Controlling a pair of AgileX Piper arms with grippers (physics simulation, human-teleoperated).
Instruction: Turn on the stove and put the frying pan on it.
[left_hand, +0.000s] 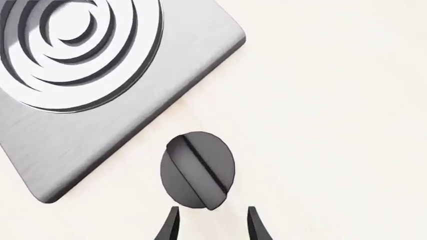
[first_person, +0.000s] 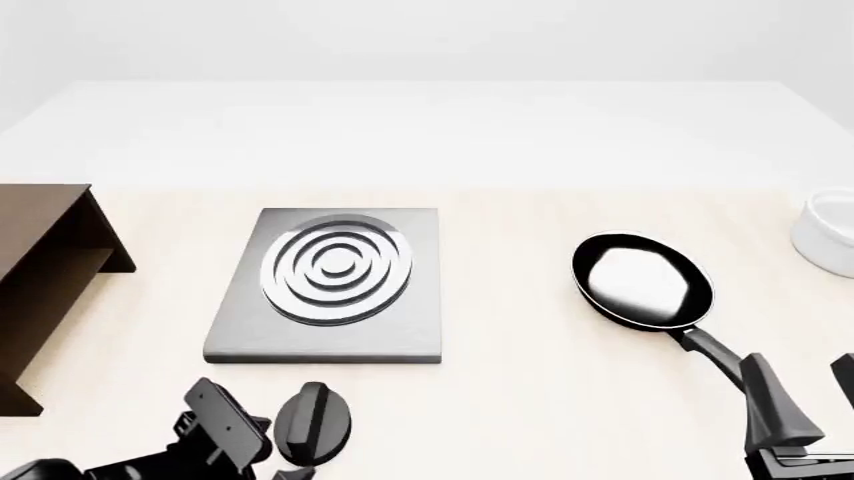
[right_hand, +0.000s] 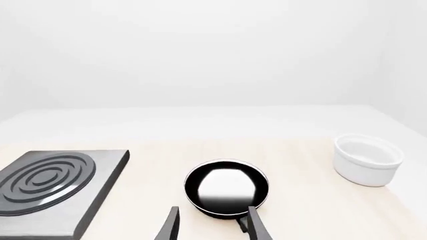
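The stove (first_person: 334, 330) is a flat grey plate with a ringed burner, lying left of centre. Its black oval knob (first_person: 314, 423) sits apart, just in front of the plate. In the left wrist view my left gripper (left_hand: 212, 222) is open, its fingertips just short of the knob (left_hand: 197, 170), with the stove (left_hand: 100, 145) beyond. The frying pan (first_person: 641, 280) rests on the table at the right, its handle (first_person: 707, 348) pointing toward my right gripper (first_person: 807, 395). That gripper (right_hand: 213, 222) is open and empty, close in front of the pan (right_hand: 227, 187).
A brown wooden shelf (first_person: 47, 270) stands at the left edge. A white bowl (first_person: 827, 235) sits at the far right, also seen as the bowl (right_hand: 367, 159) in the right wrist view. The left arm (first_person: 214, 430) lies low beside the knob.
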